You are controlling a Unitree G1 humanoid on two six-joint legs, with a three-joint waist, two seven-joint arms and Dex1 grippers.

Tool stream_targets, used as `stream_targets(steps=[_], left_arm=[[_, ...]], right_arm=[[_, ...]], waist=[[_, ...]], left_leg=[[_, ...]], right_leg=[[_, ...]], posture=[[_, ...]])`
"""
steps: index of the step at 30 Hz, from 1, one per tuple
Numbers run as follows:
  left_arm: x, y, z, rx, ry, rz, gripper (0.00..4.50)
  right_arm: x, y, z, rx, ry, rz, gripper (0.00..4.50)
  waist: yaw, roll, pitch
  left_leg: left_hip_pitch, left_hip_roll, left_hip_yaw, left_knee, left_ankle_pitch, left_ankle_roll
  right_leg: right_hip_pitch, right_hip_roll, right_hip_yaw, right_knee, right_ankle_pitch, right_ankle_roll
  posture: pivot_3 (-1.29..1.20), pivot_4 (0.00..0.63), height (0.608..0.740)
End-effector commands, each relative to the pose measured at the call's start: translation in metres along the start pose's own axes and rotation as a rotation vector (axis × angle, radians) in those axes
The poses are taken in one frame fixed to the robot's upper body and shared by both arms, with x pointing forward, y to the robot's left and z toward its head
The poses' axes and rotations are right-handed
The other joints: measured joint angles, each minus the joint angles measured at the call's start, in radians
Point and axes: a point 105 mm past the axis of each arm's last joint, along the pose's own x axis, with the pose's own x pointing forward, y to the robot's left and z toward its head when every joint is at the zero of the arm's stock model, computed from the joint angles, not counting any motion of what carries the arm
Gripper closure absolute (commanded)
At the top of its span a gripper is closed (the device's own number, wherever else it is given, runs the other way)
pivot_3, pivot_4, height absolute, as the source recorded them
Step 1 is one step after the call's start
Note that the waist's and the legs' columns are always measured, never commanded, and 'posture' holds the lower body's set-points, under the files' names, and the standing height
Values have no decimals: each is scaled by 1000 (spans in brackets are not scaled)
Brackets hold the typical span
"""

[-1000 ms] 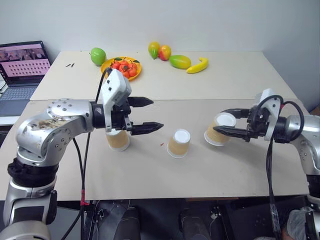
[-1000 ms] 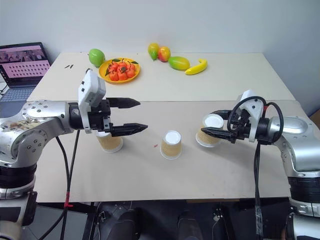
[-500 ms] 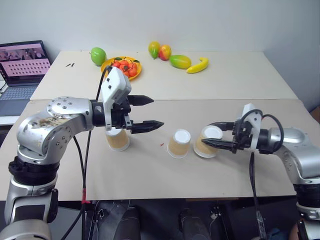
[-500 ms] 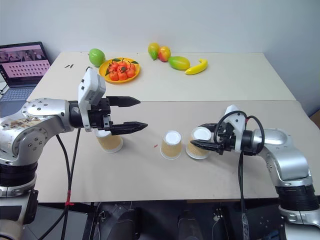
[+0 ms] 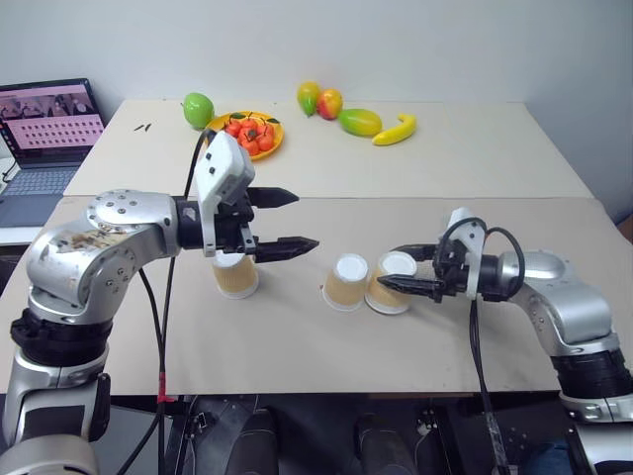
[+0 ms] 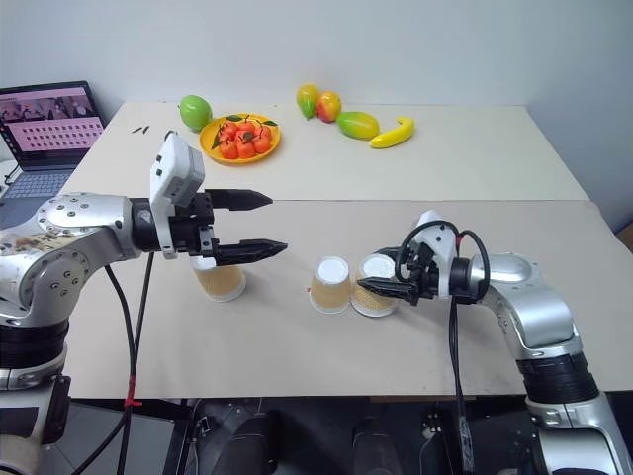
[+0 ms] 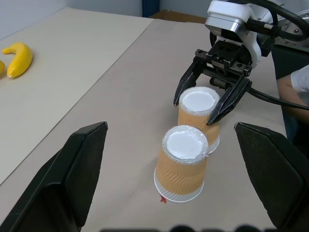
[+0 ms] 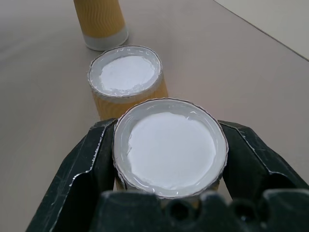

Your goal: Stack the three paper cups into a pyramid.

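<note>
tan table; wrist view: cups touching.

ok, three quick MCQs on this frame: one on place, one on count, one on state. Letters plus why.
1. Where is the cup between the right tool's fingers?
A. on the yellow plate
B. on the table beside the middle cup
C. on top of another cup

2. How many paper cups stand on the table?
A. two
B. three
C. five

3. How do the cups stand?
A. mouth down
B. mouth up
C. on their sides

Answers:
1 B: the right tool brackets the right cup next to the middle cup.
2 B: those two plus the left cup.
3 A: closed white bases face up.
</note>
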Motion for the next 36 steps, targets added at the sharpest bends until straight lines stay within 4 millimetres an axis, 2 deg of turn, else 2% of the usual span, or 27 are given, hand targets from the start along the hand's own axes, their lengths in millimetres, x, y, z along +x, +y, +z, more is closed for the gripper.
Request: stream_targets(steps=[1, 6, 8, 16, 21, 26, 29, 32, 34, 36], left_arm=[[-7, 2, 12, 50, -27, 24, 0], [-6, 1, 13, 51, -28, 24, 0], [-5, 0, 13, 52, -28, 25, 0], [-5, 0, 9, 46, -28, 23, 0], [-9, 3, 4, 16, -36, 39, 0], [-31, 7, -20, -6, 41, 129, 0], [-45, 8, -20, -24, 24, 210, 0], [-62, 9, -29, -28, 34, 317, 0], [-86, -1, -41, -67, 6, 439, 0], [-94, -11, -46, -97, -9, 490, 0]], right_arm=[[1, -2, 11, -55, -28, 5, 131], [4, -3, 12, -55, -40, 6, 131], [1, -2, 17, -58, -58, 9, 131], [-33, -9, 83, -120, -213, -40, 131], [-50, 0, 100, -166, -213, -8, 131], [-63, 21, 96, -189, -128, 126, 131], [-62, 18, 96, -190, -112, 135, 131], [-58, 11, 95, -190, -92, 134, 131], [-56, 7, 96, -182, -74, 160, 131], [-57, 5, 95, -178, -62, 177, 131]], waist=[[-1, 0, 0], [-2, 0, 0], [-2, 0, 0], [-1, 0, 0], [-1, 0, 0], [-4, 0, 0], [-7, 0, 0], [-6, 0, 0], [-13, 0, 0], [-13, -1, 0]], left_leg=[[0, 0, 0, 0, 0, 0], [0, 0, 0, 0, 0, 0], [0, 0, 0, 0, 0, 0], [0, 0, 0, 0, 0, 0], [0, 0, 0, 0, 0, 0], [0, 0, 0, -1, 0, 0], [0, 0, 0, -1, 0, 1], [1, 1, 1, 0, 0, 0], [1, 1, 1, 0, 0, 0], [2, 1, 3, -2, -1, 1]], right_leg=[[0, 0, 0, 0, 0, 0], [0, 0, 0, 0, 0, 0], [0, 0, 0, 0, 0, 0], [0, 0, 0, 0, 0, 0], [0, 0, 0, 0, 0, 0], [0, 0, 0, 0, 0, 0], [-1, 0, 0, 0, 0, -1], [0, 0, 0, 0, 0, -1], [0, 0, 1, 0, 0, -1], [0, -1, 2, -1, 0, -1]], posture=[[0, 150, 732], [0, 150, 732], [0, 150, 732], [0, 150, 732], [0, 150, 732], [0, 150, 732], [0, 150, 732], [0, 150, 732], [0, 150, 732], [0, 150, 732]])
